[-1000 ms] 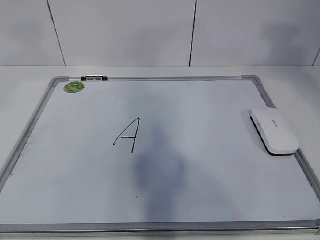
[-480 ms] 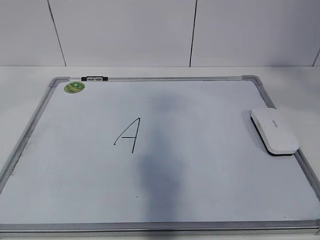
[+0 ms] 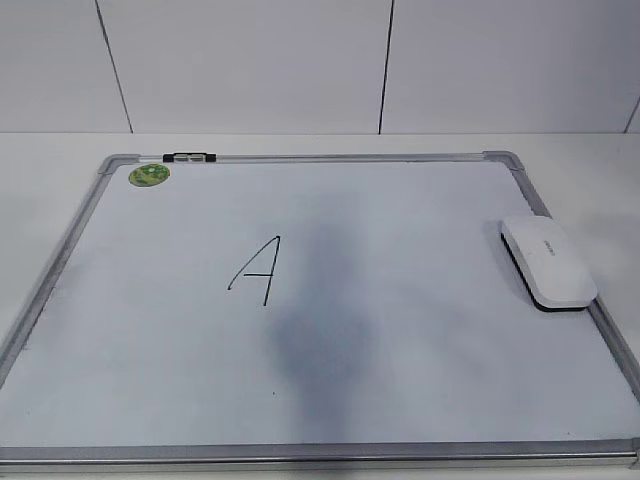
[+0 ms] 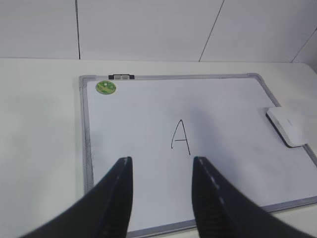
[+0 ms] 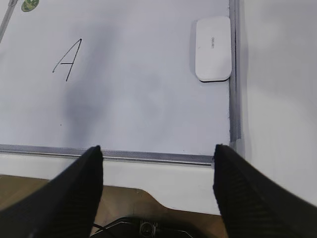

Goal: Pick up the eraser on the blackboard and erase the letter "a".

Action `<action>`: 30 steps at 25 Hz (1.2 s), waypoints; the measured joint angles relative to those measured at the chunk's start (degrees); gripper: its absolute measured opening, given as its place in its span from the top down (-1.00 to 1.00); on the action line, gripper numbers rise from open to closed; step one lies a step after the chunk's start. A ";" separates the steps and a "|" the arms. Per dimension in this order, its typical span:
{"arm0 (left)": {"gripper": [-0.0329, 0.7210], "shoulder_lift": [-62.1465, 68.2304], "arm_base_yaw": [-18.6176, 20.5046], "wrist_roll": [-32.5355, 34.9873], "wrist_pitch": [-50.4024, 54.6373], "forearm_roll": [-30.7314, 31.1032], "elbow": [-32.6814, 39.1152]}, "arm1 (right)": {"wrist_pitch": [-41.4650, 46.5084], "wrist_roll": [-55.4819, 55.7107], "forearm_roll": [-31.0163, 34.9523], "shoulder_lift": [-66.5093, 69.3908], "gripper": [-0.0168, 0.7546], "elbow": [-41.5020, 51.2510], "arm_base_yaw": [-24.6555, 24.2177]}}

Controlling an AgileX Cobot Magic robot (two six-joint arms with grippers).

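- A white blackboard (image 3: 400, 360) with a silver frame lies flat on a pale bench (image 3: 60, 150) and fills most of the exterior view.
- A round green sticker (image 3: 149, 174) sits in the board's upper left corner, beside a small black clip (image 3: 188, 157) on the top frame.
- The only letter drawn is a pointed capital "A" (image 3: 256, 269) in thin black marker, left of centre in the exterior view.
- The eraser (image 3: 548, 262), a white rounded block with a dark underside, lies at the right of the frame, against the board's right-hand frame.
- No arm appears in the exterior view; a soft grey shadow falls across the middle of the board.
- Left wrist view: the left claw (image 4: 161, 166) is at the bottom centre with its dark fingers apart, holding nothing. The eraser (image 4: 290, 126) is well apart from it, at the right edge.
- Right wrist view: the right claw (image 5: 157, 151) is at the bottom, fingers spread wide and empty. The eraser (image 5: 213, 48) lies well apart, in the upper right.
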 joint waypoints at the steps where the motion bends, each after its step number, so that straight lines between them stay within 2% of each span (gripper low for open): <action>1: 0.16 -1.59 0.00 0.00 0.09 0.00 1.47 | 0.00 0.00 0.00 -0.89 -0.46 1.09 0.00; 12: 0.21 -19.84 0.00 -0.13 0.09 3.20 20.16 | 0.14 -1.96 0.21 -11.23 -0.46 10.41 0.28; 18: 0.24 -24.53 0.00 -0.13 0.09 6.15 29.33 | 0.14 -4.73 -0.12 -19.50 -0.46 15.39 0.28; 25: 0.24 -24.80 -0.25 -0.13 -2.55 10.18 36.63 | 0.32 -5.53 -8.21 -31.80 -0.46 19.13 0.28; 30: 0.24 -24.80 -0.67 -0.13 -6.31 12.26 39.02 | 0.41 -5.65 -10.58 -35.14 -0.46 24.80 0.28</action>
